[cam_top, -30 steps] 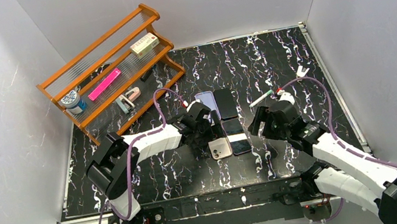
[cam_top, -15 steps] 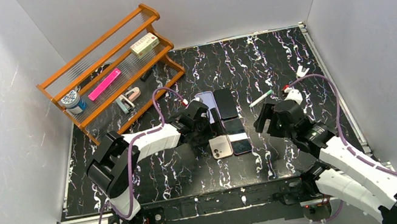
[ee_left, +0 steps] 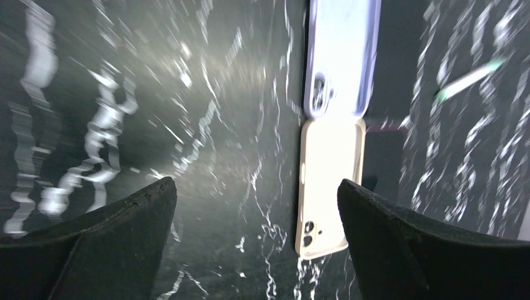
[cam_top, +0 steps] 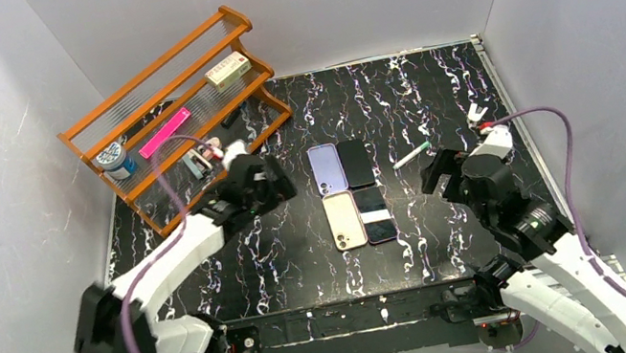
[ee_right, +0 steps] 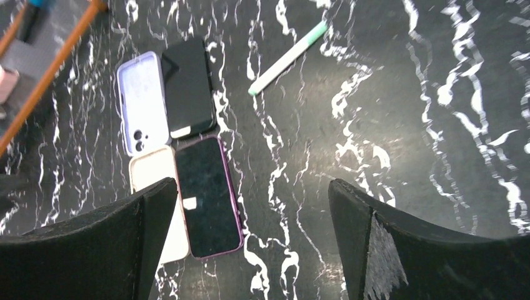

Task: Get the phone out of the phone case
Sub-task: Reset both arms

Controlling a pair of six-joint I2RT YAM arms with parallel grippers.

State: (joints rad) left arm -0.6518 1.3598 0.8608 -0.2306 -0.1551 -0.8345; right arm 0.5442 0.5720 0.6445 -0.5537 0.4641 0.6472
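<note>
Phone (cam_top: 375, 214) lies flat on the black marbled table (cam_top: 430, 88), dark screen up, thin purplish rim round it. We can't tell if that rim is a case or the phone's own edge. It is the near right piece in a tight block of four. The cream case (cam_top: 345, 220) lies just beside it on the left, with its camera cutout at the near end. The lavender case (cam_top: 326, 168) is behind the cream one. A black slab (cam_top: 355, 162) is behind the phone; phone or case, we can't say.

The left gripper (ee_left: 256, 187) hangs above the table left of the block, between it and the orange rack (cam_top: 156, 78). Its fingers are spread wide with only table and cases showing between them, nothing held.

The right gripper (ee_right: 251, 187) hangs right of the block, fingers just as far apart and empty. From its wrist view we look down on all four pieces.

A green-tipped white pen (cam_top: 410, 155) lies on the table behind it, apart from the block. The rack's shelves hold a pink strip (cam_top: 165, 132) and a beige box (cam_top: 228, 71).
</note>
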